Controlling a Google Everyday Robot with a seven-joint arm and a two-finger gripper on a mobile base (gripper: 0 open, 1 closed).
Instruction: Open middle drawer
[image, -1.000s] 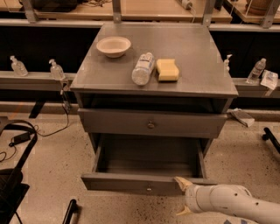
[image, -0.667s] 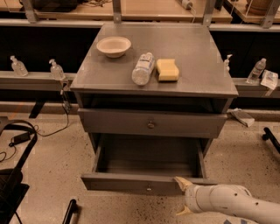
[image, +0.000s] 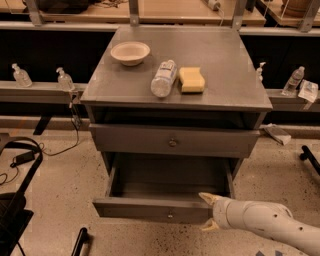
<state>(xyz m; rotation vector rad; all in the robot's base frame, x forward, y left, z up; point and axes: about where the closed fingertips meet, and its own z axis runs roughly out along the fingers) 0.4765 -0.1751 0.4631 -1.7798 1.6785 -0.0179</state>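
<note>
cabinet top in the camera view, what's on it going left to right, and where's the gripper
bowl → plastic bottle → yellow sponge; the gripper is lower down, open, at the right end of the pulled-out drawer front

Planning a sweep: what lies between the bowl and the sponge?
A bottle on its side, camera view. The pincer is at the open middle drawer's front corner.

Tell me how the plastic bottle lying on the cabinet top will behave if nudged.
Lying on its side, the bottle would probably roll if pushed sideways. It looks clear and likely light. The gripper is well below, by the open drawer's front corner.
</note>
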